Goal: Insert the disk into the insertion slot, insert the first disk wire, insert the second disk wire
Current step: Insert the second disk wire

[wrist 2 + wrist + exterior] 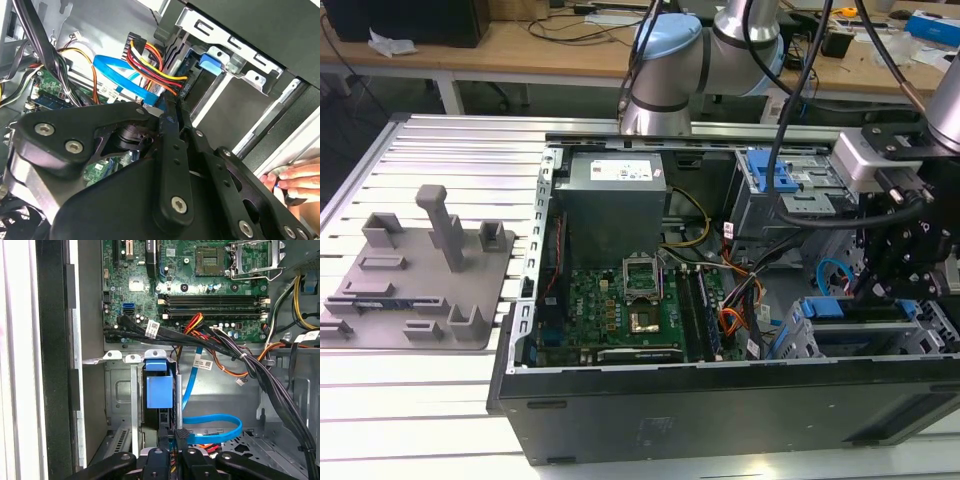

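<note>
The pincer point(175, 440) enters the first wrist view as black links cut off by the frame edge. Its tip sits by a small dark plug point(182, 433) at the end of the red, yellow and black wires. It is nearly closed, but I cannot tell whether it holds the plug.

Just beyond the tip, the disk point(159, 390) sits in the slot point(117, 390), with only its blue carrier end facing out and its silver body hidden inside the cage. Past the disk, black, red and orange wires point(200, 337) cross in front of the motherboard point(200, 285).

The second wrist view adds a red, yellow and black wire bundle point(150, 62) just ahead of the pincer point(172, 107), and off to one side a person's hand point(295, 180) at the case edge, partly cut off.

In the exterior view, the pincer point(880, 290) hangs over the slot point(800, 340), its body behind the disk point(840, 305). Farther away, outside the case, lies a grey fixture point(420, 270).
</note>
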You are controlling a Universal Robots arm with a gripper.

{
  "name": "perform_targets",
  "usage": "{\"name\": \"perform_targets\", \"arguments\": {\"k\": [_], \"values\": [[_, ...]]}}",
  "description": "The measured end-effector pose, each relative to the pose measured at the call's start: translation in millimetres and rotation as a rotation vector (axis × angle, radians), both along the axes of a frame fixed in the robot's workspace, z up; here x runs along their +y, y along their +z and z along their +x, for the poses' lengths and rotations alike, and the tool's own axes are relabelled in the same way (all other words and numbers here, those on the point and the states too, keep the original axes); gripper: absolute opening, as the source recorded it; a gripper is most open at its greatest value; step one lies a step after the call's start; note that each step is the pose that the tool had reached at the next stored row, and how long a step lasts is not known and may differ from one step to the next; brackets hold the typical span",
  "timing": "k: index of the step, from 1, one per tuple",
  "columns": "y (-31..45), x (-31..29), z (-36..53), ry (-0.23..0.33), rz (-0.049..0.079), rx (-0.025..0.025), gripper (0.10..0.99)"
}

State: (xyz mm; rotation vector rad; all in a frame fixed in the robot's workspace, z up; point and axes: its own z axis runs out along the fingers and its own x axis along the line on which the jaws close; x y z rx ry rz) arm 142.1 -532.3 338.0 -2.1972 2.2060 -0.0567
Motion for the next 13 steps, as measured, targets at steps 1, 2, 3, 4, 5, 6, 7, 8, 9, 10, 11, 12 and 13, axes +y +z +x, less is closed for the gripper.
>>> {"name": "perform_targets", "arguments": {"k": [1,2,3,4,5,6,7,8,9,10,11,12,13], "values": [[-2.3,-0.8,0.0,0.000,0.000,0.0002,0.161],[-3.7,-1.4,0.0,0.000,0.001,0.0001,0.161],[-3.8,-1.5,0.0,0.000,0.001,0.0003,0.161],[-2.6,-1.2,0.0,0.000,-0.001,0.0006,0.161],[-2.8,-1.8,0.1,0.000,0.001,0.0023,0.161],[-1.5,-1.7,0.1,0.000,0.002,0.0033,0.161],[0.2,-1.7,0.2,0.000,0.003,0.0042,0.161],[2.3,-1.7,0.1,0.000,0.004,0.0047,0.161],[5.9,-1.8,0.0,0.000,0.002,0.0053,0.161],[8.2,-1.8,0.1,0.000,0.001,0.0051,0.161],[9.7,-1.8,0.0,0.000,0.002,0.0052,0.161],[10.6,-1.8,0.0,0.000,0.001,0.0054,0.161],[10.6,-1.8,0.0,0.000,0.001,0.0056,0.161]]}}
